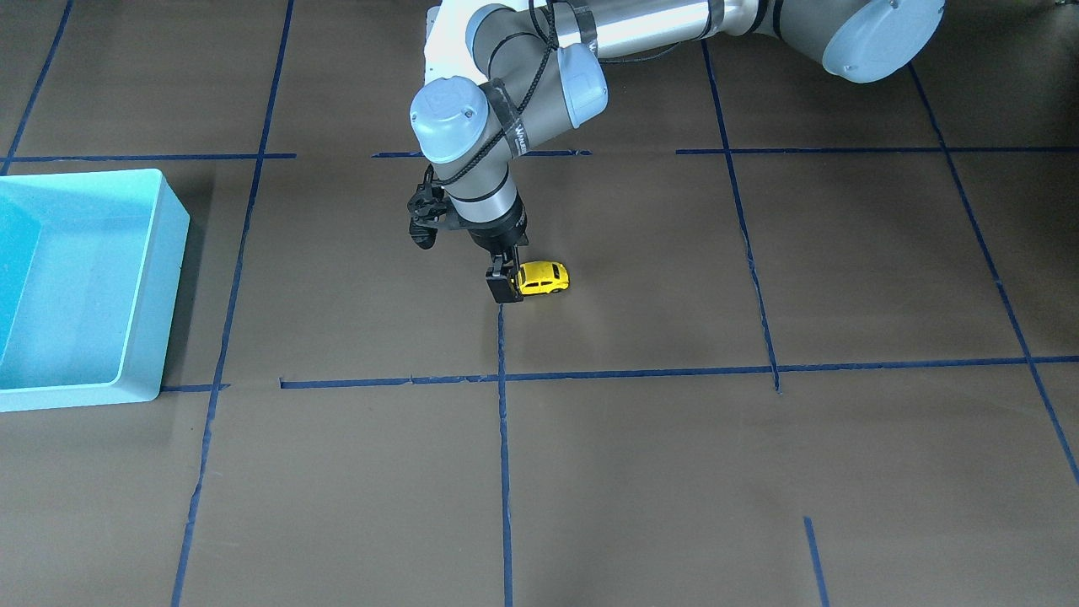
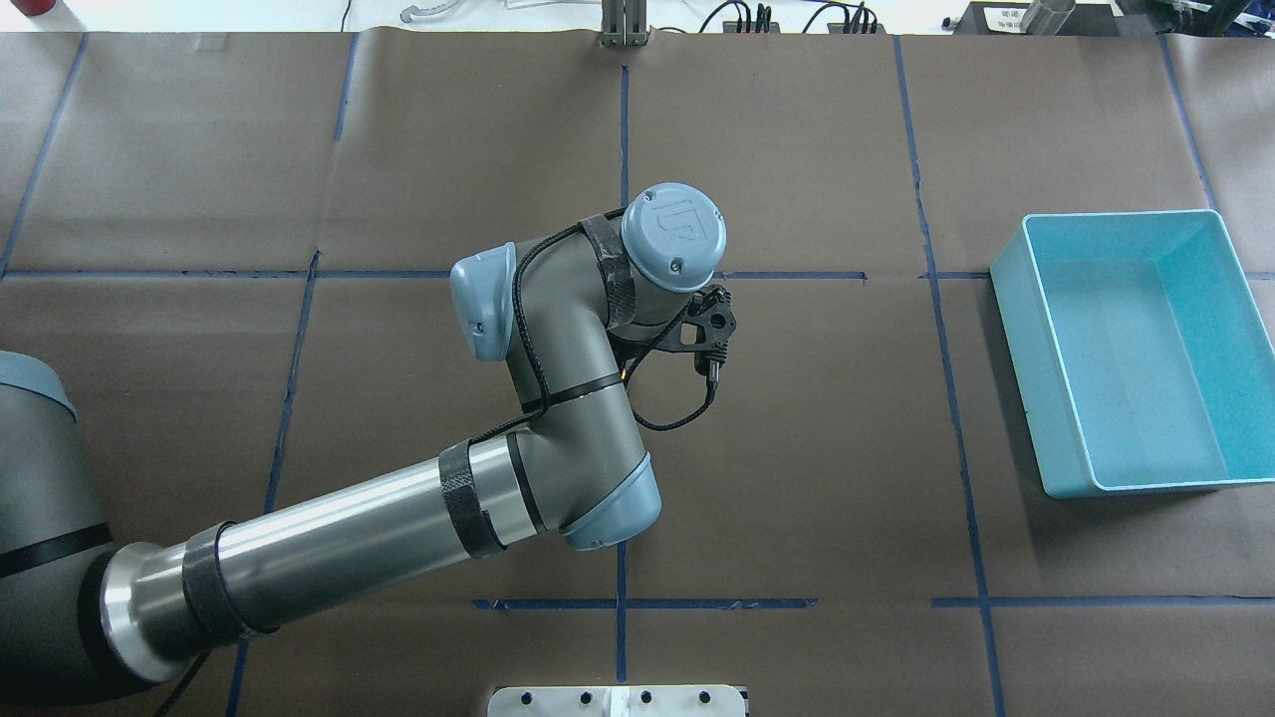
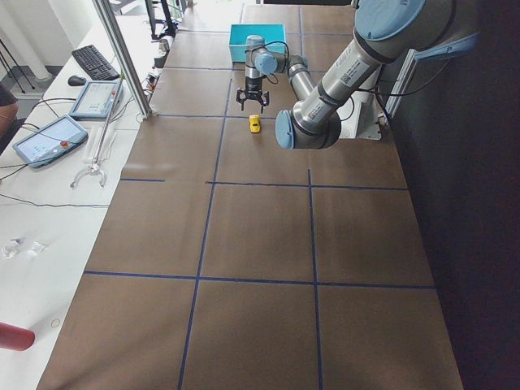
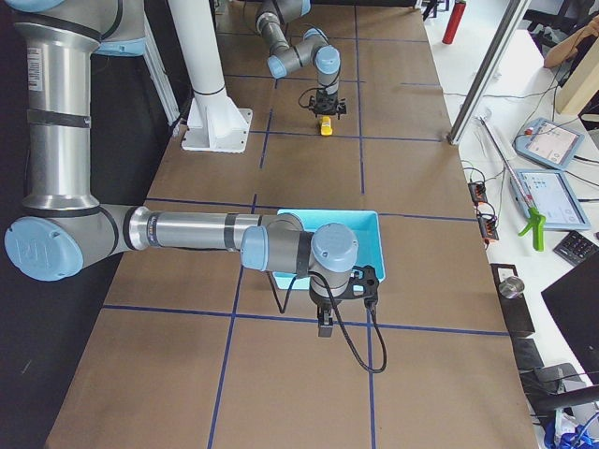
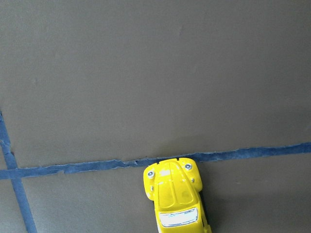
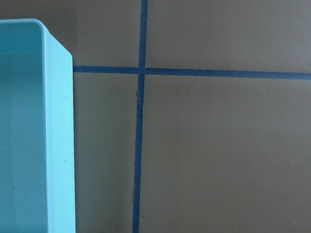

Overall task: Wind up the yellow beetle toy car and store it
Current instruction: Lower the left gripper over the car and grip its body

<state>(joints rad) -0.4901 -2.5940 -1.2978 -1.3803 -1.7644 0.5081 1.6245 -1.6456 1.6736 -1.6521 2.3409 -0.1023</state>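
The yellow beetle toy car (image 1: 544, 277) stands on its wheels on the brown table near the middle, beside a blue tape line. It also shows in the left wrist view (image 5: 177, 196), nose pointing up, at the bottom edge. My left gripper (image 1: 506, 291) points down at the car's front end, with one black finger (image 1: 503, 287) in front of it. In the side view it (image 3: 253, 106) looks open, fingers spread just above the car (image 3: 254, 123). My right gripper (image 4: 324, 327) hangs beside the light blue bin (image 4: 360, 238); I cannot tell whether it is open or shut.
The empty light blue bin (image 2: 1146, 368) sits at the table's right side, far from the car; its corner (image 6: 60, 145) fills the left of the right wrist view. Blue tape lines grid the brown paper. A white post base (image 4: 215, 122) stands at the robot's side.
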